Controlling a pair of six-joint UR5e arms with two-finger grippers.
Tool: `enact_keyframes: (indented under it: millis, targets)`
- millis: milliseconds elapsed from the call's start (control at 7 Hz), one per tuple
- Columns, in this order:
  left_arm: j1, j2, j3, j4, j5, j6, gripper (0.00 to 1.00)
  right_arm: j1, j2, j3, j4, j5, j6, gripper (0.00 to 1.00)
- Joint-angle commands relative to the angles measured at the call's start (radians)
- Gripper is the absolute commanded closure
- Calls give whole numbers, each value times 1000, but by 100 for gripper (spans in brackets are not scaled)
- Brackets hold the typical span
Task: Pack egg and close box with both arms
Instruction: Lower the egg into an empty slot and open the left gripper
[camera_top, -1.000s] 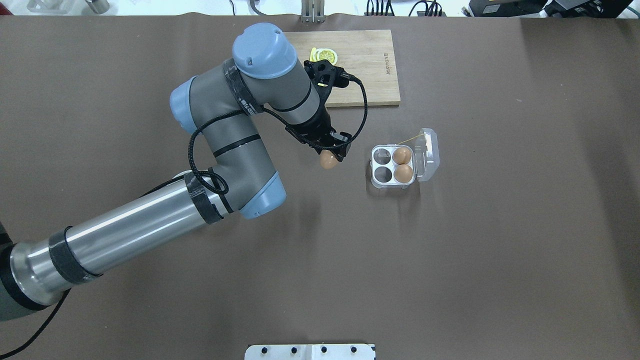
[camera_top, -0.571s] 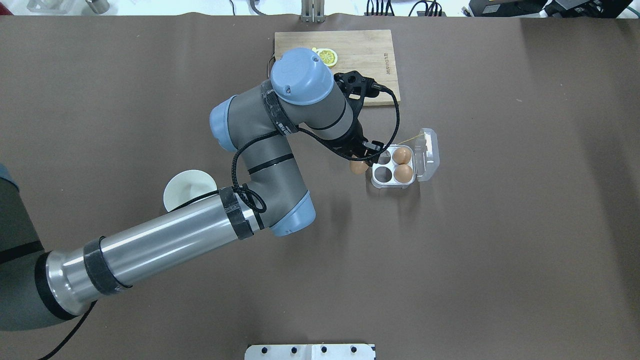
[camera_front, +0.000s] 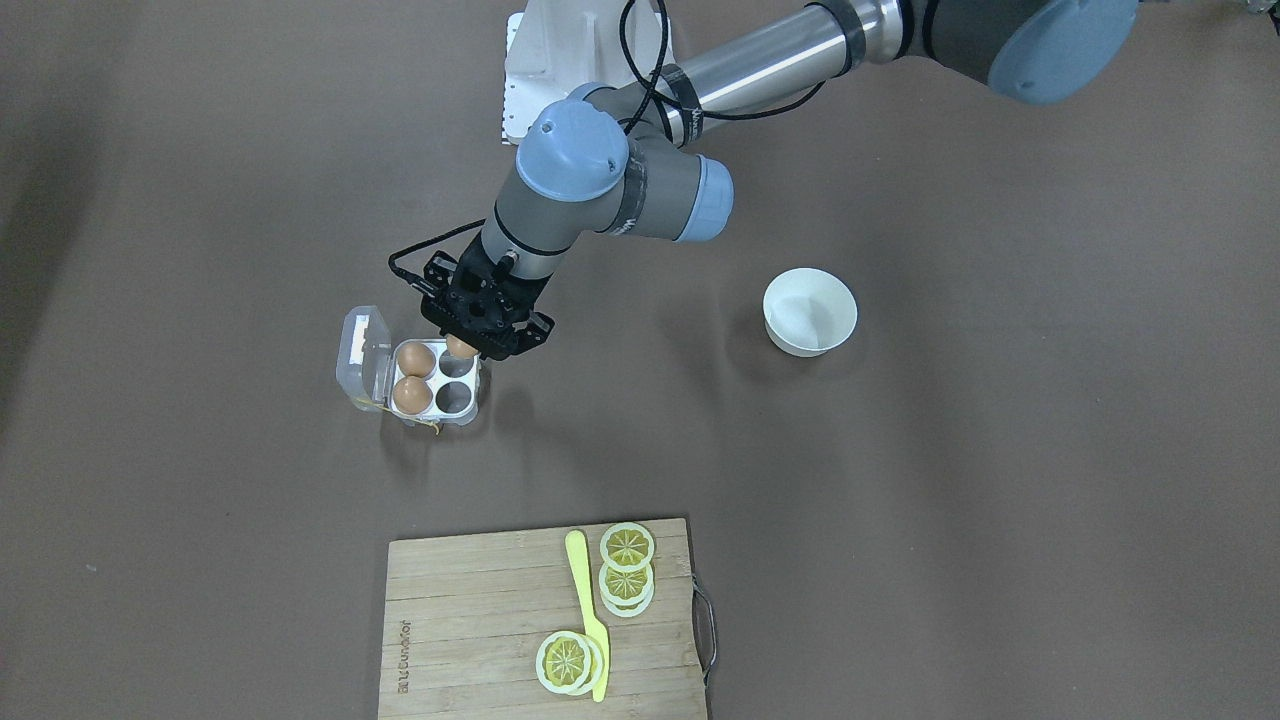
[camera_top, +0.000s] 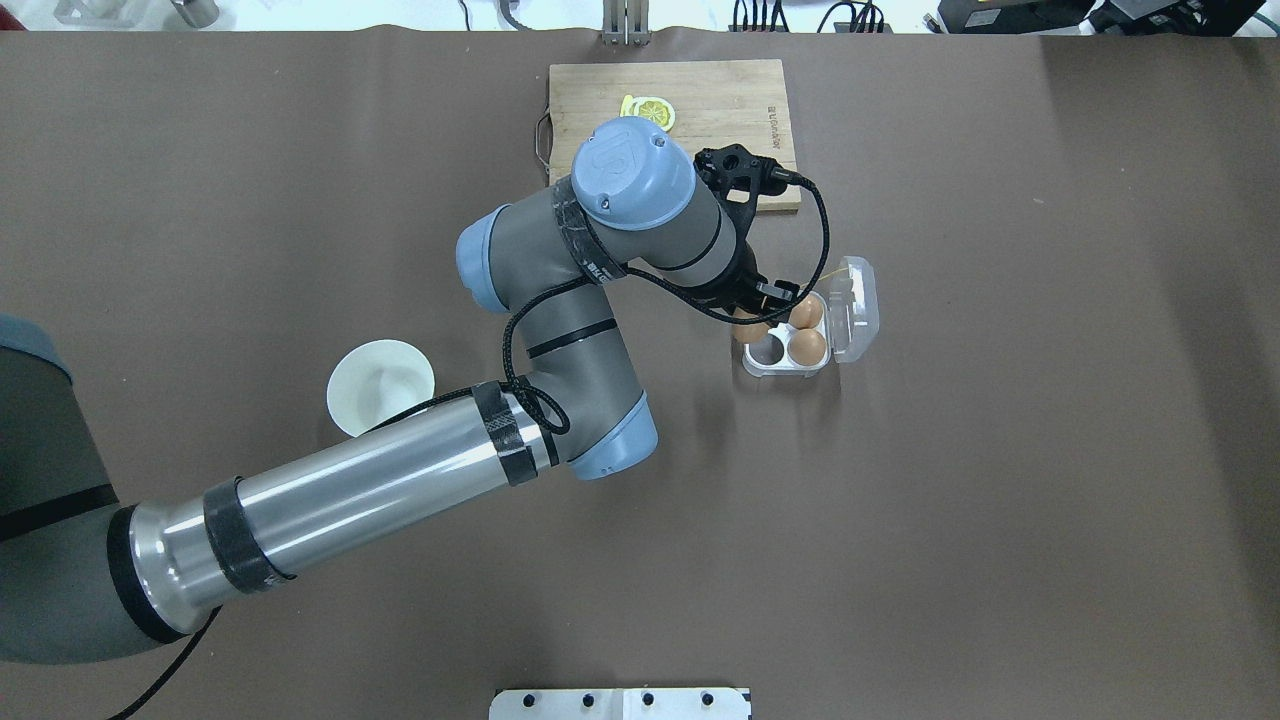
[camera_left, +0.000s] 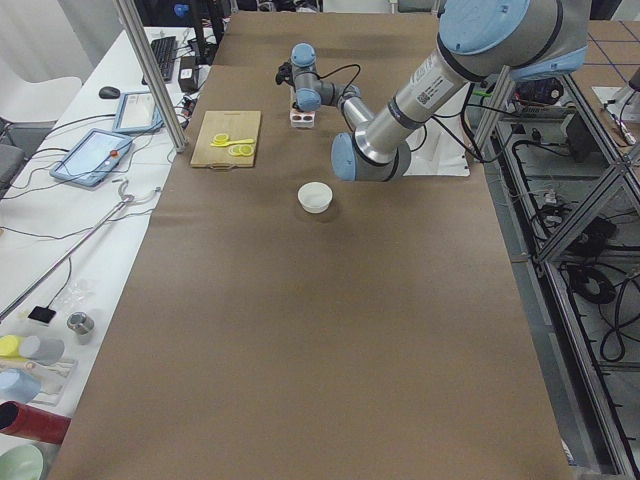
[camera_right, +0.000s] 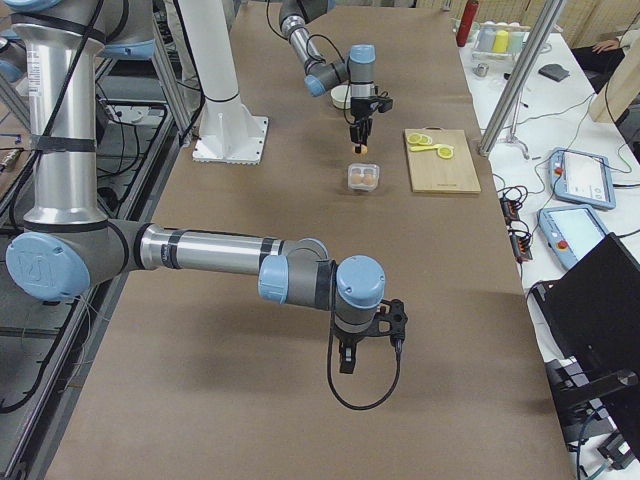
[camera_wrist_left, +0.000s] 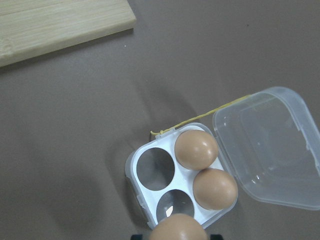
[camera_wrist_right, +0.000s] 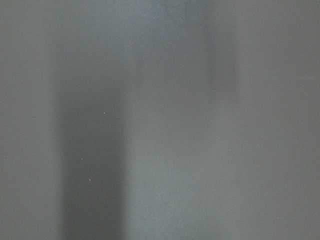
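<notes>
My left gripper (camera_top: 755, 318) is shut on a light-brown egg (camera_top: 750, 331) and holds it just above the box's edge on the side nearer the bowl. The egg fills the bottom edge of the left wrist view (camera_wrist_left: 177, 227) and shows in the front view (camera_front: 461, 347). The clear box (camera_top: 785, 368) stands open, its lid (camera_top: 860, 305) folded back. Two eggs (camera_wrist_left: 196, 149) (camera_wrist_left: 215, 188) sit in the cells by the lid. The other two cells (camera_wrist_left: 156, 169) are empty. My right gripper (camera_right: 345, 355) hangs over bare table far from the box; it is empty, but I cannot tell whether it is open or closed.
A white bowl (camera_top: 381, 388) stands left of the box, beside my left forearm. A wooden cutting board (camera_top: 700, 100) with lemon slices (camera_front: 627, 547) and a yellow knife (camera_front: 585, 600) lies at the far edge. A yellow string (camera_wrist_left: 210, 112) trails from the box.
My left arm has swung right, carrying the egg from open table to the box's edge. The bowl, at first hidden by the arm, had already come into view and still shows.
</notes>
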Motion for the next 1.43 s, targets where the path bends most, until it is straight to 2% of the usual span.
enact_keyframes:
  millis: [0,286,857,1286]
  targets:
    - [9,-28,51,-38,57,-10,62,0,4,0,0,0,0,0]
    - [29,-47,93,-54,117,-10,62,-2,10,-3,2,-3,0,0]
    - [50,-52,131,-67,171,-9,62,-2,16,-9,0,-6,-2,0]
    - [67,-50,134,-75,174,-9,62,-2,18,-9,0,-8,-2,0]
